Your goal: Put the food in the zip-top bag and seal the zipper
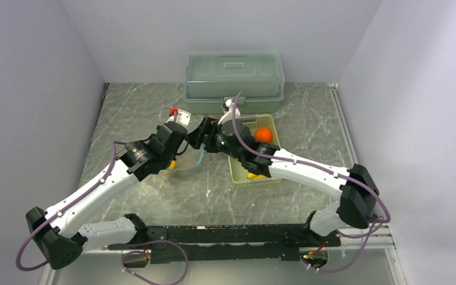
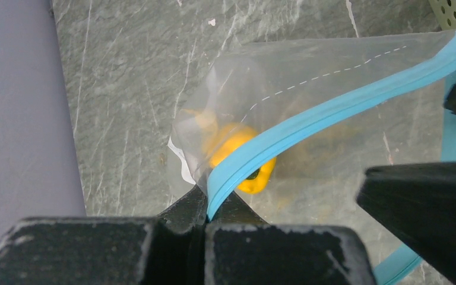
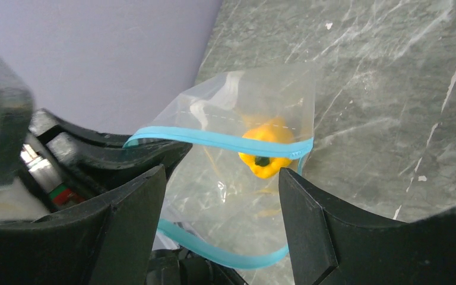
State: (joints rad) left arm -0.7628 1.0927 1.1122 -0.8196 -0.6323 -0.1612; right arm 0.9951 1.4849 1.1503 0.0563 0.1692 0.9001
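Note:
The clear zip-top bag (image 2: 309, 65) hangs over the marble table with its mouth open. My left gripper (image 2: 208, 208) is shut on one end of the teal zipper (image 2: 332, 107). A yellow pepper (image 3: 279, 166) lies inside the bag, behind the zipper (image 3: 214, 139). Just above the bag's open mouth, my right gripper (image 3: 222, 178) is open with nothing between its fingers (image 2: 427, 214). In the top view both wrists meet over the bag (image 1: 187, 165). An orange ball (image 1: 263, 135) sits in the pale green basket (image 1: 255, 180), and something yellow (image 1: 253, 175) shows under the right arm there.
A large translucent green lidded box (image 1: 234, 74) stands at the back, right behind the basket. Grey walls close in the table on the left, right and rear. The right forearm crosses over the basket.

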